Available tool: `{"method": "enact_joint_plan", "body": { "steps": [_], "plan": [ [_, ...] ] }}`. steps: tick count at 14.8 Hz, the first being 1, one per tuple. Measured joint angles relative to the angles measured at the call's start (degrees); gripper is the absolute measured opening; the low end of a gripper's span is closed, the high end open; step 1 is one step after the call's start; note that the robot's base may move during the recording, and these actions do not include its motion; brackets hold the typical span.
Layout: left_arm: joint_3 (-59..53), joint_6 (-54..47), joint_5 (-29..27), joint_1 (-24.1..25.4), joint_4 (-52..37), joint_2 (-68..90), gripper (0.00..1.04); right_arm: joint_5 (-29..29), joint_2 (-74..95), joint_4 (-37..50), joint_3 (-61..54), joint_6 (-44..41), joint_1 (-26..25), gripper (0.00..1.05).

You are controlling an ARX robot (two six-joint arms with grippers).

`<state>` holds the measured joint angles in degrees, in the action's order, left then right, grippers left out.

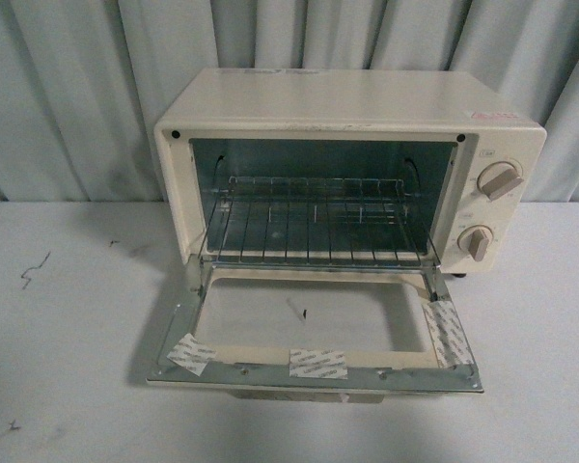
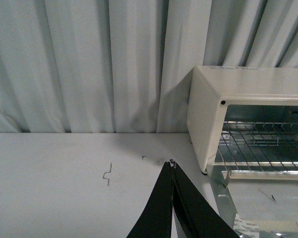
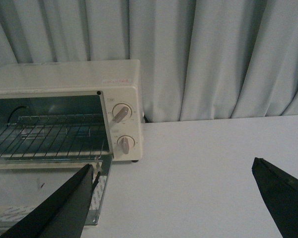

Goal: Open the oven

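While oven (image 1: 347, 164) gapes, left end effector (image 2: 172, 165) pinched, right end effector (image 3: 174, 171) spread wide

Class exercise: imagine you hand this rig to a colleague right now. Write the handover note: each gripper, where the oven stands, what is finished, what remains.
Left gripper: shut, holding nothing, over the table left of the oven.
Right gripper: open, empty, to the oven's right front.
The toaster oven stands on the white table against the curtain.
Done: the door is folded fully down and lies flat; the wire rack shows inside.
Left: nothing on the door; both arms are clear of it.
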<state>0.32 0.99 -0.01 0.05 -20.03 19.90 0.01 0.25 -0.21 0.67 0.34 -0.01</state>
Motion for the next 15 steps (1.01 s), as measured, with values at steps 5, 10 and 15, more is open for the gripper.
{"method": "enact_joint_plan", "body": {
  "steps": [5,10,15],
  "plan": [
    [0.0,0.0,0.0,0.0,6.8,-6.7,0.02,0.0,0.0,0.0,0.0,0.0,0.0,0.98],
    [0.1,0.0,0.2,0.0,20.2,-16.9,0.02,0.0,0.0,0.0,0.0,0.0,0.0,0.98],
    [0.1,0.0,0.0,0.0,20.2,-19.5,0.02,0.0,0.0,0.0,0.0,0.0,0.0,0.98]
  ]
}}
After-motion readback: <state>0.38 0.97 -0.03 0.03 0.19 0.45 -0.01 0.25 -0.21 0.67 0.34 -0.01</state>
